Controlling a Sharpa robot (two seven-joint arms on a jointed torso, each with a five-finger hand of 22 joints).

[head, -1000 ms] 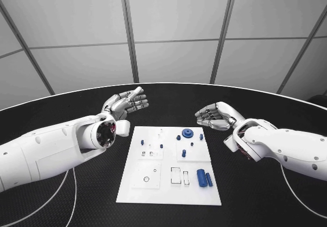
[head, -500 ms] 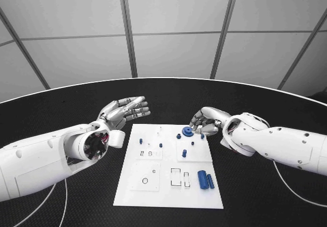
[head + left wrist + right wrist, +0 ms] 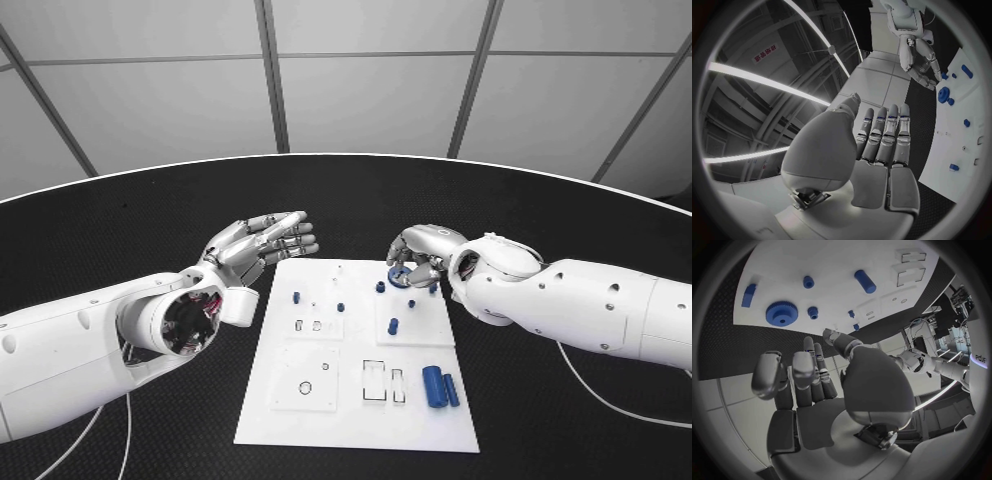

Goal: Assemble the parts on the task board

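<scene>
The white task board [image 3: 335,400] lies mid-table with several small blue parts on it. A blue gear [image 3: 400,273] sits near its far edge, and small pegs [image 3: 392,326] stand around the middle. Two blue cylinders [image 3: 438,384] lie side by side near the right edge. My right hand [image 3: 417,250] hovers over the gear with fingers loosely curved and nothing in them. In the right wrist view the gear [image 3: 782,313] lies just beyond the fingertips [image 3: 808,347]. My left hand [image 3: 264,239] is held open off the board's far left corner, fingers straight [image 3: 882,135].
Black table [image 3: 130,230] surrounds the board on all sides. Cut-out slots [image 3: 382,378] and a round hole [image 3: 304,387] mark the board's near half. The left wrist view shows the board's edge [image 3: 957,150] beside the left hand, with the right hand [image 3: 920,60] beyond.
My right hand has moved in from the right of the board to over the blue gear. The left hand has kept its open pose. The head view has shifted slightly.
</scene>
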